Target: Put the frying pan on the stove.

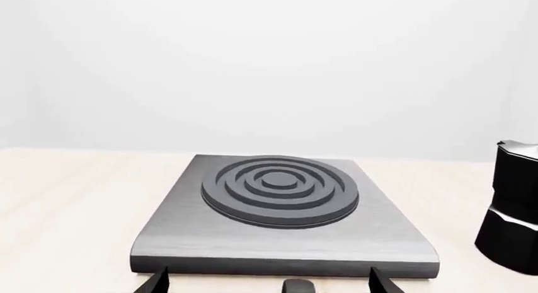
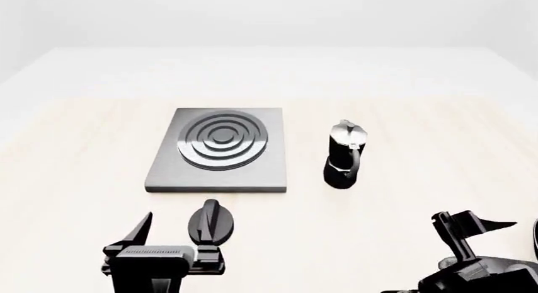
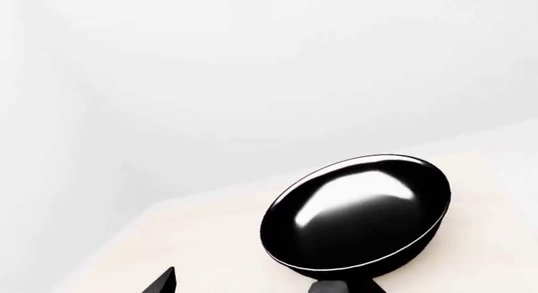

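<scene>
While the pale wooden tabletop (image 2: pixel 420 154) runs back to plain white walls, the stove (image 2: pixel 220 151) lies flat on it left of centre in the head view, its dark ring burner (image 2: pixel 223 140) bare. A black-and-silver moka pot (image 2: pixel 344 155) stands upright just to the stove's right, apart from it, and a small black knob (image 2: pixel 213 223) sits on the wood near the stove's front edge. The left gripper (image 2: pixel 172 233) hangs low before that edge, fingers spread apart and holding nothing; its wrist camera looks straight across the stove. The frying pan (image 3: pixel 357 211) shows clearly only in the right wrist view (glossy inside catching a bright highlight), resting on the tabletop at the robot's far right, well apart from the stove. The right gripper (image 2: pixel 470 227) is near it, fingertips parted and empty; whether it touches the handle I cannot tell.
</scene>
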Motion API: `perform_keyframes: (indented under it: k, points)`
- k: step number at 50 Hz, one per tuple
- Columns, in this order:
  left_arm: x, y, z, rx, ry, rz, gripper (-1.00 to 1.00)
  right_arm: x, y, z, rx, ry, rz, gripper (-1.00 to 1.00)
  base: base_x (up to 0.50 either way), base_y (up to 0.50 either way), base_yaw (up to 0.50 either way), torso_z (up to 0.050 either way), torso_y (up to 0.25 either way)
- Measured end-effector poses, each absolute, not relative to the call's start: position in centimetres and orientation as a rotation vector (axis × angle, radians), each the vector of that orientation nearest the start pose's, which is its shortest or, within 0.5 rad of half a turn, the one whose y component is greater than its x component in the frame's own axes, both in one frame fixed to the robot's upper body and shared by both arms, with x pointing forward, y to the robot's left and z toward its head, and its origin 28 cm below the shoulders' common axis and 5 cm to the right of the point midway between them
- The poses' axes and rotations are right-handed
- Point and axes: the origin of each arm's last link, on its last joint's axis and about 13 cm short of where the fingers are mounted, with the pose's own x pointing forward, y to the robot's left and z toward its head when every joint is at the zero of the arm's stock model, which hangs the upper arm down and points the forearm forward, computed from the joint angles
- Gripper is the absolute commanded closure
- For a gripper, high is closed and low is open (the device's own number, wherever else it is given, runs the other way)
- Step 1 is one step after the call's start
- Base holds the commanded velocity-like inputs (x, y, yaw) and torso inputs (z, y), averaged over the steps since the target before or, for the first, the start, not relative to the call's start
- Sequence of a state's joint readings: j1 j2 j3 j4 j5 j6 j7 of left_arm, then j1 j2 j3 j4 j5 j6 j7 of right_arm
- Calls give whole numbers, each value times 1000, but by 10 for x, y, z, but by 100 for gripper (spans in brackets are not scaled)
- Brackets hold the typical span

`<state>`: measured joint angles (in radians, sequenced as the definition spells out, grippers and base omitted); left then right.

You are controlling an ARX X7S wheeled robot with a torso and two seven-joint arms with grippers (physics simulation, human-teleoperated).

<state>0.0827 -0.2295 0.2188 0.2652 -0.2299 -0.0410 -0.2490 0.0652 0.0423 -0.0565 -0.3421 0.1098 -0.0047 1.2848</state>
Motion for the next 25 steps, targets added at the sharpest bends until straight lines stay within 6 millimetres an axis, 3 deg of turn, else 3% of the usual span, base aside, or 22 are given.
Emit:
perform_keyframes:
  k: [25]
  points:
    - [187, 204, 44, -52, -81, -23, -100, 239, -89, 92, 226, -247, -1308, -100, 0, 0, 0, 0, 0]
